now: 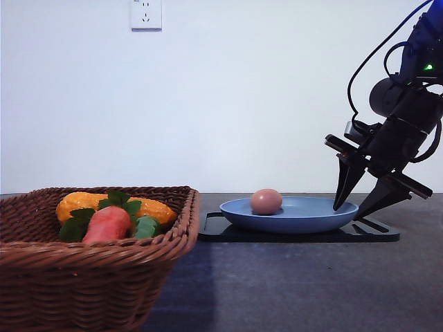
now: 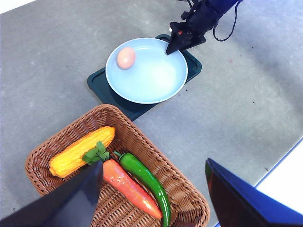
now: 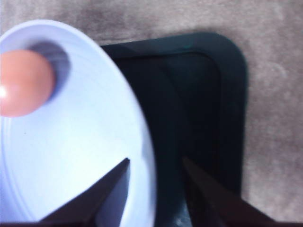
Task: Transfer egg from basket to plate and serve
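Right gripper hangs at the plate's far right edge with its jaws spread apart, one fingertip inside the rim and the other outside over the tray, closed on nothing. Left gripper hovers above the basket, its two dark fingers wide apart and empty. Largest on the grey table is the brown wicker basket, holding a corn cob, a carrot and a green pepper. Beside it a black tray carries the light-blue plate. Smallest is the egg, resting in the plate near the side away from the right gripper. Since the egg is smooth and round, it would likely roll if the plate tips. The plate looks rigid and light; pinching its thin rim and keeping it level seems the sensible hold.
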You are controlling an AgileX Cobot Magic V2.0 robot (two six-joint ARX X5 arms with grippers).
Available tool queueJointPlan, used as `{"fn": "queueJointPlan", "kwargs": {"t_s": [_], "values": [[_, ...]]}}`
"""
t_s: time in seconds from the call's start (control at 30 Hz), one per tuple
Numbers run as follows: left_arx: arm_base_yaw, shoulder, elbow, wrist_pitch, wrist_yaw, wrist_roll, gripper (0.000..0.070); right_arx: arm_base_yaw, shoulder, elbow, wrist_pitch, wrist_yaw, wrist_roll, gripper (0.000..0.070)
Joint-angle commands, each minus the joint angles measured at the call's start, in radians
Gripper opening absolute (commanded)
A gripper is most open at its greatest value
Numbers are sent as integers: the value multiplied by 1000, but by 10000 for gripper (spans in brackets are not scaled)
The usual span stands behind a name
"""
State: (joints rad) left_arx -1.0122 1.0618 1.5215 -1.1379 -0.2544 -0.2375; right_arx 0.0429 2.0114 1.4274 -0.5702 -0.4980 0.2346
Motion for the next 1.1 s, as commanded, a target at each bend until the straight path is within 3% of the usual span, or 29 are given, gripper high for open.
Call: {"fn": "queueJointPlan", "kwargs": {"t_s": [0.0,0.17,0.27,0.43,0.53,0.7,0.83,0.97,1.07], "values": [[-9,12,24,23,-17,14,432,-7,-9,28,-3,-3,-14,247],[-9,31,24,84,-147,56,337,-19,-107,28,-46,-2,-19,246],[-7,53,24,117,-213,100,234,-20,-191,27,-76,-1,-25,232],[30,103,24,144,-317,243,22,10,-347,26,-114,4,-80,61],[93,136,24,139,-367,303,0,48,-443,25,-166,23,-117,3],[267,165,9,138,-355,308,0,137,-596,8,-257,176,-160,0],[414,153,-54,174,-248,303,0,219,-710,-46,-269,326,-168,0],[534,98,-186,274,-115,289,0,293,-843,-182,-188,453,-168,0],[571,32,-327,392,-76,275,0,336,-958,-336,-67,504,-168,0]]}}
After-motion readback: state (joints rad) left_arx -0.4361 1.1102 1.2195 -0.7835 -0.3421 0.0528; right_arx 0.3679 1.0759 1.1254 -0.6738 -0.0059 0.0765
